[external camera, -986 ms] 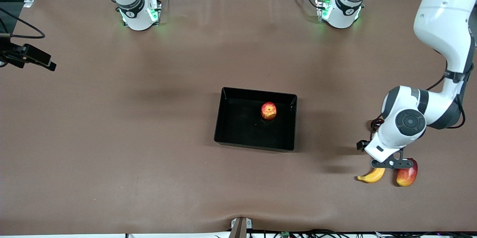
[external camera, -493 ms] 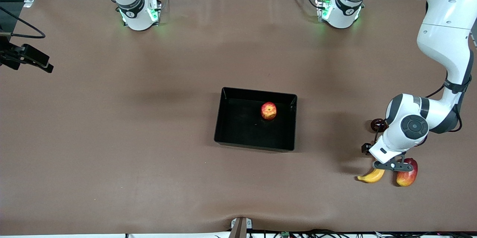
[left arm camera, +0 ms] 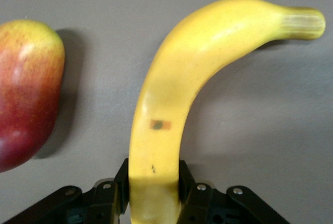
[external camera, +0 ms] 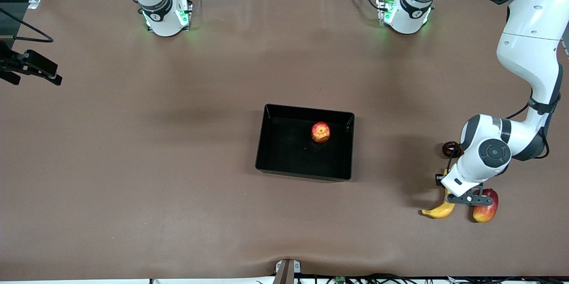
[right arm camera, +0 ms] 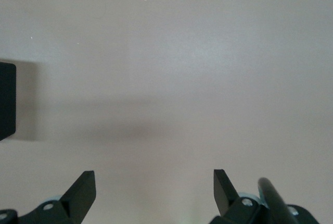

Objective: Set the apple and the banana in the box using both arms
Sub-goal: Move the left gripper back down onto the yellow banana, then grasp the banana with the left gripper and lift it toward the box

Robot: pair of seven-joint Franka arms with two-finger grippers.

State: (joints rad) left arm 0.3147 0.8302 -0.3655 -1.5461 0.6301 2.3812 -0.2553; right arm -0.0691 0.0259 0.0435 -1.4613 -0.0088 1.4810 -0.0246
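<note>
The yellow banana (external camera: 436,210) lies near the front camera at the left arm's end of the table. My left gripper (external camera: 463,197) is shut on it near one end. In the left wrist view the banana (left arm camera: 171,94) runs out between my left gripper's (left arm camera: 153,178) fingers, close to the table. The apple (external camera: 320,132) sits inside the black box (external camera: 306,110) in the middle of the table. My right gripper (external camera: 31,68) waits open and empty over bare table at the right arm's end, and its fingers (right arm camera: 83,187) stand wide apart in the right wrist view.
A red-yellow mango (external camera: 485,206) lies right beside the banana and my left gripper, and shows in the left wrist view (left arm camera: 26,94). A small dark red round thing (external camera: 450,148) sits by the left arm's wrist. The brown table (external camera: 178,164) surrounds the box.
My left gripper has come down and closed on the banana, which has turned slightly. My right gripper has drifted a little toward the table's end. The apple has not moved.
</note>
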